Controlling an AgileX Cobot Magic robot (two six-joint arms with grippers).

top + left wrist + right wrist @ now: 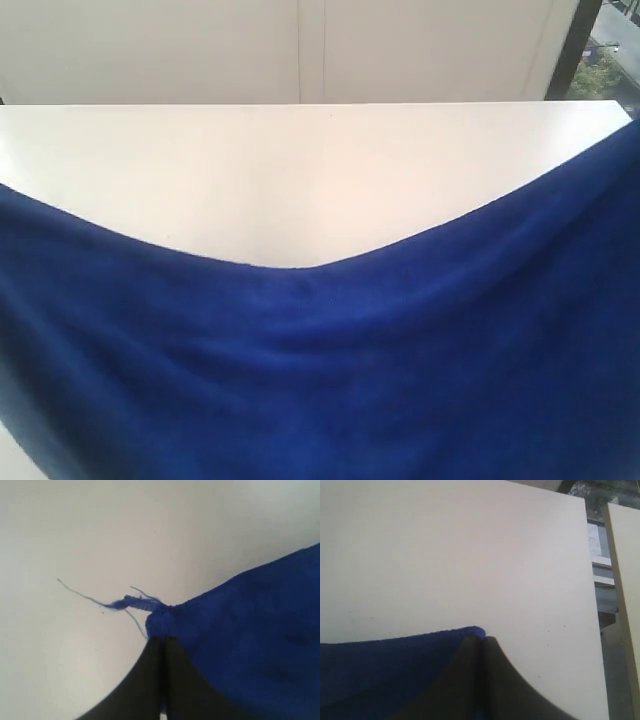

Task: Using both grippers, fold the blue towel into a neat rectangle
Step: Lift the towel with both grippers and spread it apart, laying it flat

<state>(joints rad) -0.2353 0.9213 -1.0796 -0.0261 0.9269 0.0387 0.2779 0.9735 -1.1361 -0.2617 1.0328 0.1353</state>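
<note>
While the left claw (162, 639) and right claw (481, 641) each clamp shut on a corner, the blue towel (320, 370) hangs sagging between them over the white worktop (300, 170) (loose threads (125, 602) trail from the left corner); no fold shows yet, so the folding likely lies ahead.

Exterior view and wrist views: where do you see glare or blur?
Exterior view: the white table glares pale in the middle; the blue towel looks soft, its folds faint. Left wrist view: the left claw is a dark blurred shape, while the loose threads are fairly sharp. Right wrist view: the right claw is likewise dark and unfocused.
</note>
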